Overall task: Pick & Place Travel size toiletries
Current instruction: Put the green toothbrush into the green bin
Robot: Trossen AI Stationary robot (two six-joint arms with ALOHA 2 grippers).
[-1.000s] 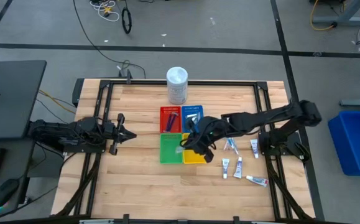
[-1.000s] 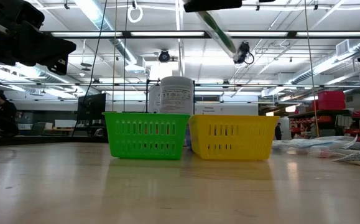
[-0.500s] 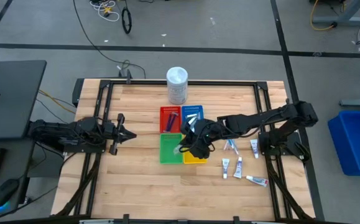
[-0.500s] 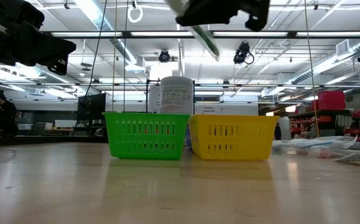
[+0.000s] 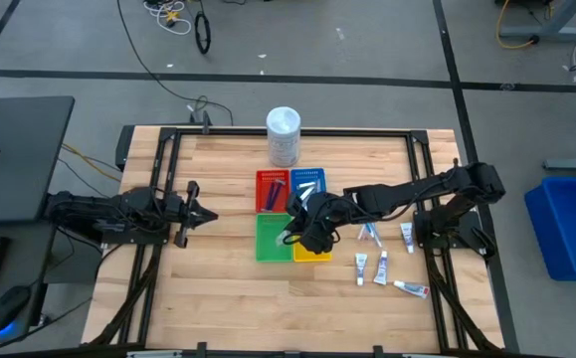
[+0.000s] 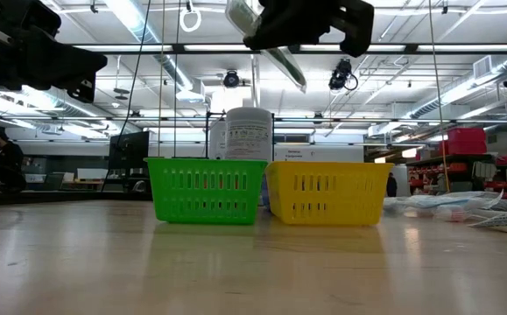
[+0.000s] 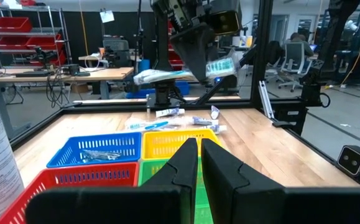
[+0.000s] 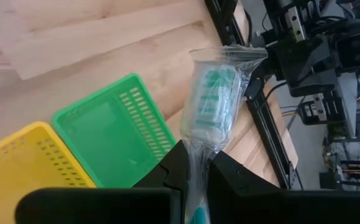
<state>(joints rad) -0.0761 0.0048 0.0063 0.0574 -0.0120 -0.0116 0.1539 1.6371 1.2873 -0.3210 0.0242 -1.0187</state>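
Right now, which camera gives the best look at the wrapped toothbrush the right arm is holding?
The right wrist view: the wrapped toothbrush is close up, pinched in the right gripper above the green basket. The left wrist view shows it small and side-on, the low view only its wrapper, and the high view barely shows it.

On the worktop there are four small baskets, one of each colour: one red basket; one blue basket; one green basket; one yellow basket; there is one tall white tub; four small white tubes lie loose on the wood, and beside them a few pale sticks, too close together to count; one wrapped toothbrush is in the air; two arms, with two claws, the left claw and the right claw.
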